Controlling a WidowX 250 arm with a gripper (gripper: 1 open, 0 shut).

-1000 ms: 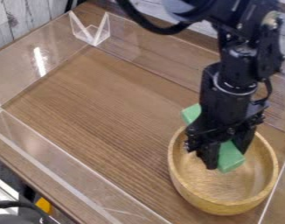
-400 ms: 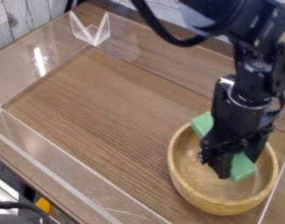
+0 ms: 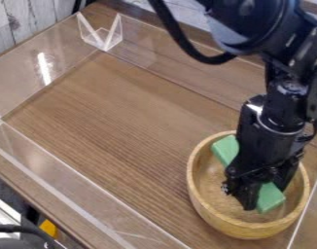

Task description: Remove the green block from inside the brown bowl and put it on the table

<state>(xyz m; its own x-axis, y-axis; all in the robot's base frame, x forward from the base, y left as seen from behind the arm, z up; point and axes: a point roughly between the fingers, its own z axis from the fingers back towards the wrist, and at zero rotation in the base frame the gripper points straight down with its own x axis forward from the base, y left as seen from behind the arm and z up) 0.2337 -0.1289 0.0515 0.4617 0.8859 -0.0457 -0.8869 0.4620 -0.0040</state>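
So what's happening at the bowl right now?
The arm's tool is down inside the bowl, pointing straight down and shut on the green block. The block shows on both sides of the tool, within the bowl's rim, so it has not been lifted out yet. The table has no block on it so far.

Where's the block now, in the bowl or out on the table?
In. The green block lies inside the bowl, its ends showing on either side of the gripper; none of it is on the table.
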